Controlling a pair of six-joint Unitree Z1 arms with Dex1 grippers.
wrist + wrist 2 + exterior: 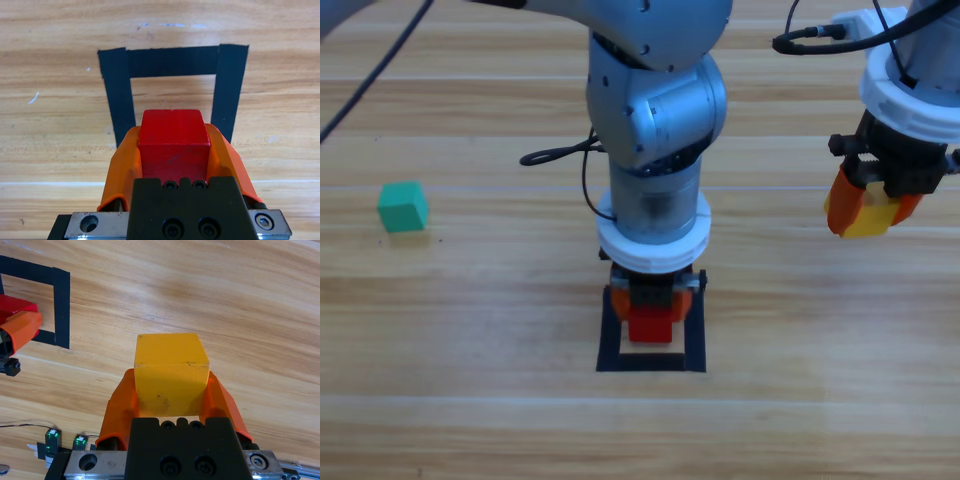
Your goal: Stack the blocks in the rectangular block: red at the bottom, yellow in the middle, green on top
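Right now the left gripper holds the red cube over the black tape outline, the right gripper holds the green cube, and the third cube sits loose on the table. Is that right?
One error: the right gripper holds the yellow cube, as the right wrist view shows. The green cube is the loose one.

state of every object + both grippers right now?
red block: held in left gripper over the tape rectangle
yellow block: held in right gripper, off to the right
green block: loose on table, far left
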